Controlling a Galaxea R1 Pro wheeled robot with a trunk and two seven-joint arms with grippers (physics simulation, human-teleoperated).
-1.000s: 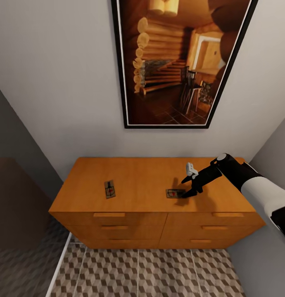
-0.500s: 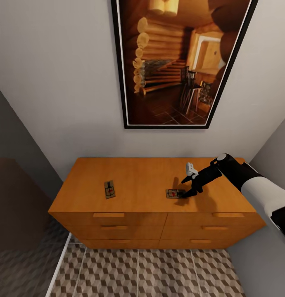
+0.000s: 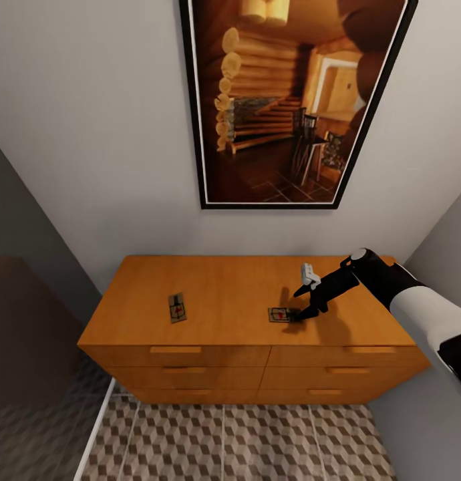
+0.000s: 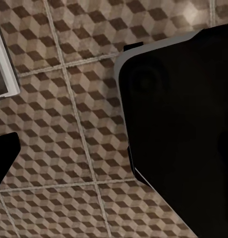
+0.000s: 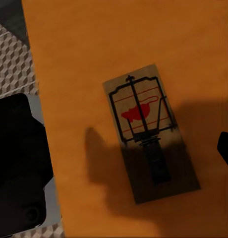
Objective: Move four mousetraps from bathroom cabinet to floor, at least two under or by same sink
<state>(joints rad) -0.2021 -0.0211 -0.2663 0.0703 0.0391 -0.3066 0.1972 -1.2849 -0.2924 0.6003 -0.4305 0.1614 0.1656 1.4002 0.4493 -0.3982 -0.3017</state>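
Almost nothing has moved since the earlier pictures: the right arm and its claw [image 3: 304, 304] sit in the same spot above the cabinet [image 3: 244, 327], and both mousetraps lie just where they were.

The near mousetrap [image 3: 282, 313] lies flat on the cabinet top, right under the claw tips. In the right wrist view this mousetrap [image 5: 149, 131] shows its wire bar and red spot, and the claw's shadow falls over its lower half. One dark fingertip [image 5: 225, 148] pokes in at the edge, apart from the board. The claw looks open, with a gap between its two fingers, and it holds nothing. The other mousetrap [image 3: 178, 307] lies well apart, toward the left side of the cabinet top. Two mousetraps are in sight here, not four.

The left wrist view looks down at the tiled bathroom floor [image 4: 69, 124]; it is too hard to tell there whether the left claw is open or closed.

The step seems to be picking up the near mousetrap. To do it well, the claw should go straight down with one finger on each long side of the board. The board is thin and flat, so the fingers need to get low, almost touching the wood top. Squeezing on the wire bar could make it slip or tip. A slow, gentle close, then a straight lift, looks safest.
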